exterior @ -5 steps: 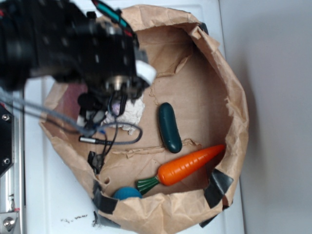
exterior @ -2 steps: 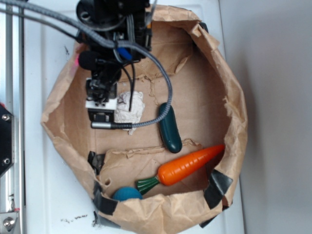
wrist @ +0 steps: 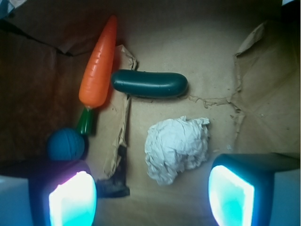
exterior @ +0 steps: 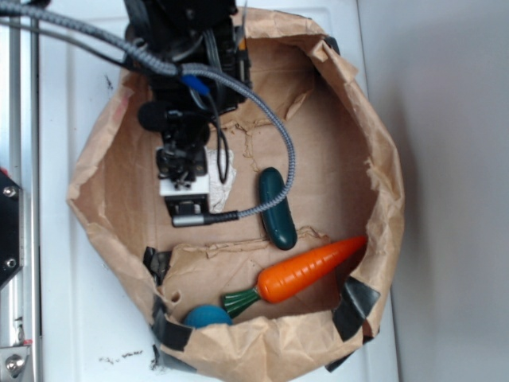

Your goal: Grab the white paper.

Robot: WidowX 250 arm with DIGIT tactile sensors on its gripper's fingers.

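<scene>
Wrist view: jaws spread, empty, hovering over paper (wrist: 177,147), which sat between them, nearer the right one. Approach step. Next: centre, descend, pinch it.

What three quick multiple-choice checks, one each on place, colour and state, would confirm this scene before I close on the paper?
1. Where is the white paper?
A. between the end effector fingers
B. on the carrot
C. outside the bag

2. What colour is the ball?
A. red
B. blue
C. yellow

3. The end effector is:
A. shut on the paper
B. open
C. holding the cucumber

Key: 1 A, the wrist view shows the wad lying between the two fingers; 2 B, the ball beside the carrot's stem is blue; 3 B, the fingers stand wide apart, touching nothing.
</scene>
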